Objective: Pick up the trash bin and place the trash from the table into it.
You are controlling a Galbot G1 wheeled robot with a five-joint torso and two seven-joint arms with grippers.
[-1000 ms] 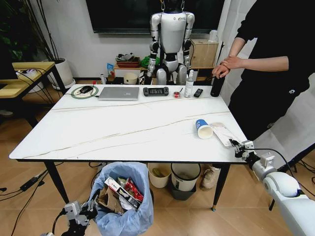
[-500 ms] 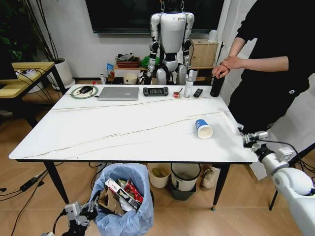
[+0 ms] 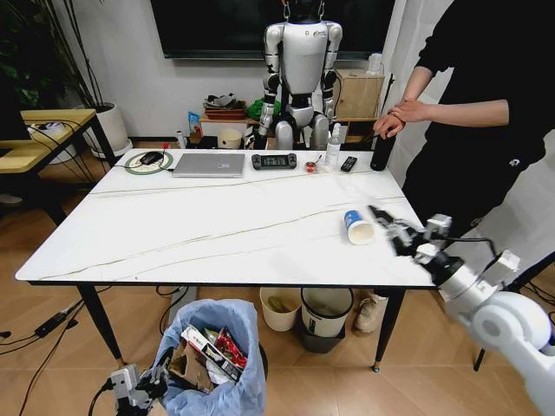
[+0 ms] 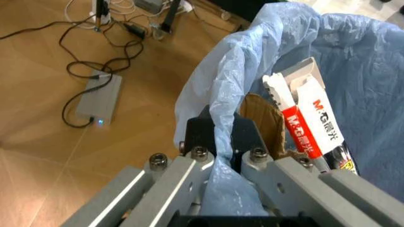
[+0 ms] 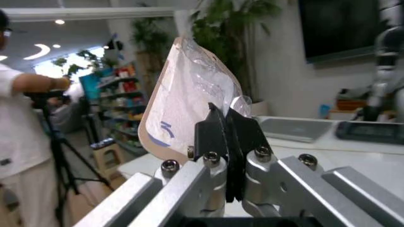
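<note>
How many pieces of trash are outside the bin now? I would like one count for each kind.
Blue paper cup, lying on the table: 1
Translucent wrapper, clamped in the right end effector: 1
Total: 2

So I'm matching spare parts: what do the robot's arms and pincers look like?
Right arm: glossy white rounded shell, silver-grey wrist, thin black cable. Right pincer and left pincer: grey metal bars with silver bolts, ending in black finger pads.
</note>
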